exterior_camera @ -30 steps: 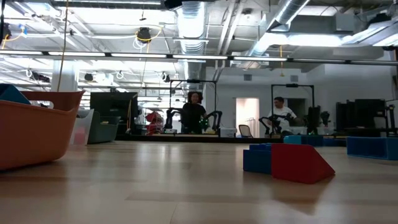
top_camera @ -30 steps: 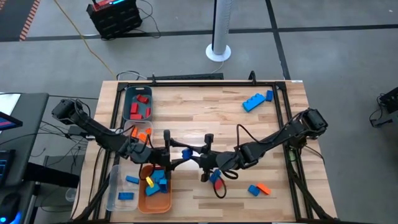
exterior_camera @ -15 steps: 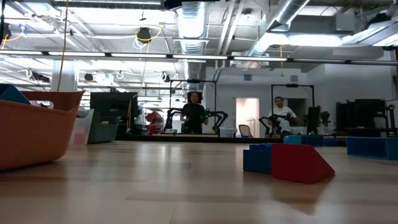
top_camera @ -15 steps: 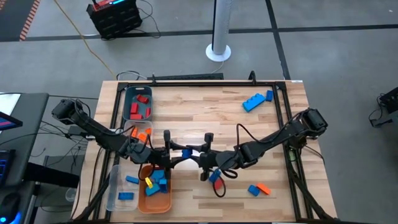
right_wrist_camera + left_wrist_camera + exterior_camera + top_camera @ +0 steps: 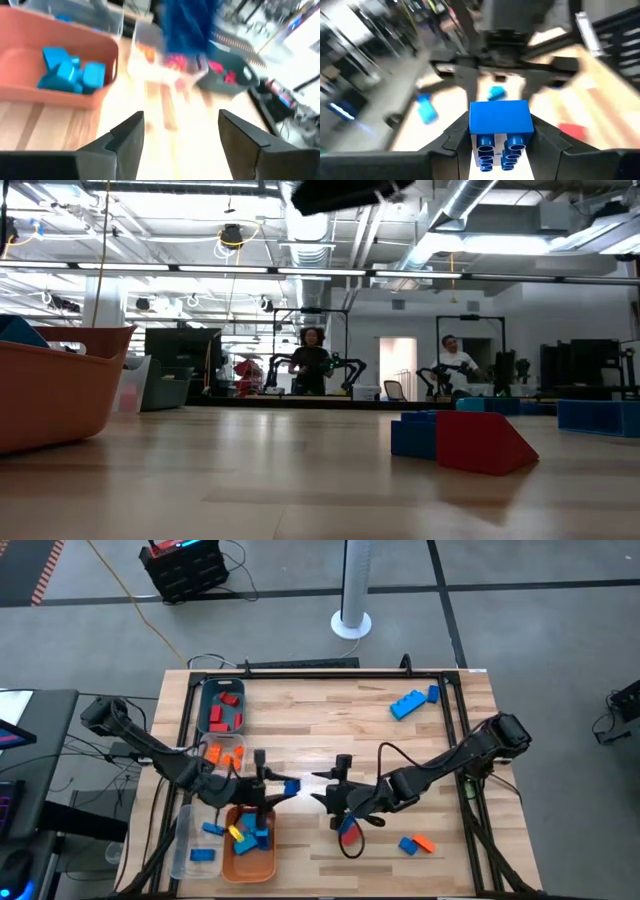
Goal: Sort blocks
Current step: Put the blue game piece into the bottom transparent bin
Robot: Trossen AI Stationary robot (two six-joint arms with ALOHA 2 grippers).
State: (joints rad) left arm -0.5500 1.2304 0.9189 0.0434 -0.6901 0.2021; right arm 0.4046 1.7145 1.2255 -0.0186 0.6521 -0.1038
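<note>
My left gripper [image 5: 272, 786] is shut on a dark blue block [image 5: 291, 786] held above the table's middle, beside the orange tray [image 5: 268, 862]. In the left wrist view the blue block [image 5: 500, 120] shows its studded top. My right gripper [image 5: 326, 796] stands open a little to the block's right; its fingers [image 5: 131, 134] have nothing between them. The blue block [image 5: 184, 25] shows blurred ahead of my right gripper. Several light blue blocks [image 5: 70, 70] lie in the tray. A red and a blue block [image 5: 348, 830] lie on the table under the right arm. My left gripper pinches the blue block by two opposite side faces [image 5: 474, 126] between its two fingers. The fingers come about level from the table's left. The block is lifted clear of the table, its studded top turned back toward the wrist.
A teal bin [image 5: 206, 705] with red blocks stands at the far left, orange blocks [image 5: 222, 754] near it. A clear bin [image 5: 182, 840] sits left of the tray. Light blue blocks [image 5: 412, 702] lie far right. A blue and an orange block [image 5: 415, 843] lie near right.
The blue block stood between both grippers. It now stays with my left gripper, which has drawn slightly toward the table's left edge. My right gripper has let go of it and backed away toward the right edge.
</note>
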